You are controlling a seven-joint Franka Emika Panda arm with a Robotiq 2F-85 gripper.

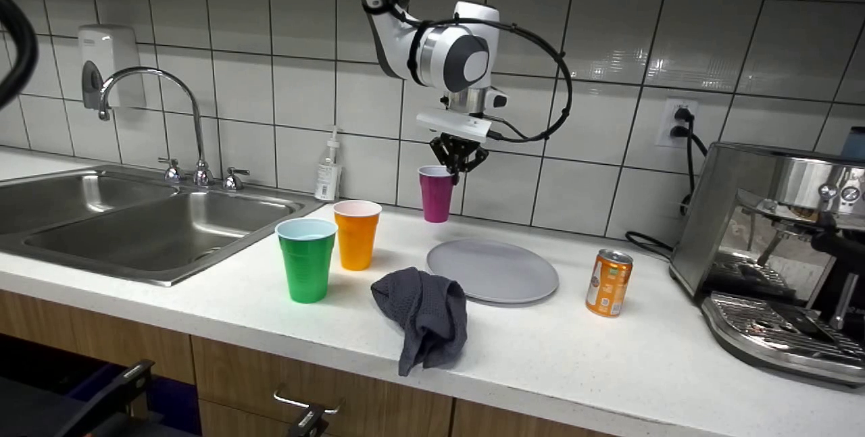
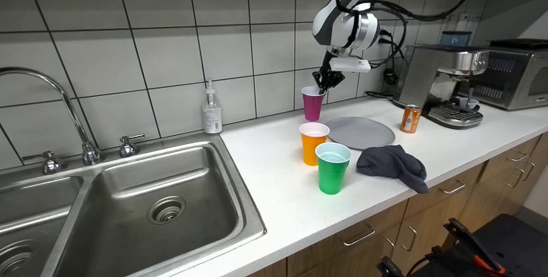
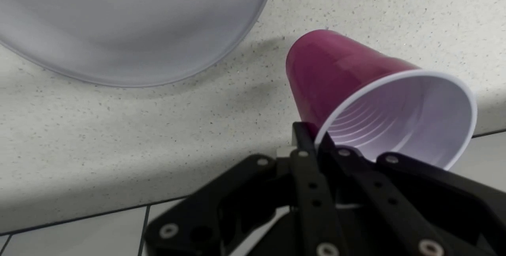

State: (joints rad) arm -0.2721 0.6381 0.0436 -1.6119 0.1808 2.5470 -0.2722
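A magenta plastic cup [image 1: 436, 199] with a white inside is pinched at its rim by my gripper [image 1: 455, 175]. In the wrist view the fingers [image 3: 303, 135] close on the wall of the cup [image 3: 336, 66], one outside and one inside. The cup's mouth faces up and it looks empty. It hangs nearly upright in both exterior views, by the tiled wall; its base is a little above the counter. A grey plate [image 1: 493, 271] lies beside it on the white counter. An orange cup [image 2: 314, 143] and a green cup [image 2: 332, 169] stand nearby.
A dark grey cloth [image 1: 426, 319] is crumpled at the counter's front edge. An orange can [image 1: 609, 283] stands beyond the plate, near the coffee machine [image 1: 777, 254]. The steel sink [image 2: 167, 174], its tap and a soap bottle [image 2: 212, 114] are on the opposite side.
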